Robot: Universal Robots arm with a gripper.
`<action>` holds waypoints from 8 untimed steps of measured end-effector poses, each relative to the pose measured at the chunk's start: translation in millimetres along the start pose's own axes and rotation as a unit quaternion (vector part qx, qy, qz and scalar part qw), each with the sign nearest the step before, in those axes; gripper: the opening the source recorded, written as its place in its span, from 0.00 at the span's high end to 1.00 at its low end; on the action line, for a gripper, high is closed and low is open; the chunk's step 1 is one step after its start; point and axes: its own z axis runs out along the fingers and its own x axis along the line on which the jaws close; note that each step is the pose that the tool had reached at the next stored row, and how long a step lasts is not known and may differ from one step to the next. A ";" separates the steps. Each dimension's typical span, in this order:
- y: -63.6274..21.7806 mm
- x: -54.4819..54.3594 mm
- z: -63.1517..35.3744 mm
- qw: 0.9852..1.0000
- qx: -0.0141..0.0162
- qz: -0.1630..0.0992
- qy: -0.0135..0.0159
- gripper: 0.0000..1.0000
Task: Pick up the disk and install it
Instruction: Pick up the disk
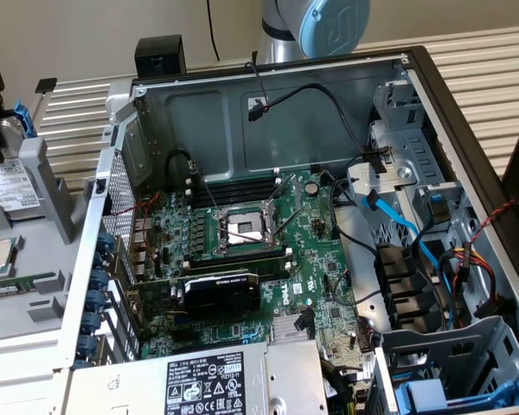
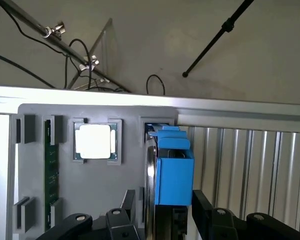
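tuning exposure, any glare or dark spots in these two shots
Wrist view: glare washes the processor chip out to plain white, while the disk in its blue frame has a glare streak along its metal edge. Exterior view: soft, even light, with only mild shadow inside the computer case.

Exterior view: soft, even room light with no hard shadows. The computer case [image 1: 329, 112] interior is dimmer than the pale counter [image 1: 476, 65], and the arm joint [image 1: 333, 22] at 12 o'clock has a mild sheen. Wrist view: processor chip [image 2: 94, 141] blown out white, glare streak along the disk [image 2: 172, 175] metal edge, tool [image 2: 165, 195] in dark shade.
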 end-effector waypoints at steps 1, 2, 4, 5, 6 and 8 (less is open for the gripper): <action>-0.1 0.0 0.0 1.000 -0.001 0.000 0.000 0.43; -0.2 0.0 0.0 1.000 -0.001 0.001 -0.001 0.43; -0.4 0.0 0.0 1.000 -0.003 0.002 -0.001 0.43; -0.5 0.0 -0.1 1.000 -0.004 0.002 -0.002 0.43; -0.8 0.0 -0.1 1.000 -0.005 0.002 -0.002 0.43; -1.5 0.1 0.0 1.000 -0.006 0.002 -0.003 0.43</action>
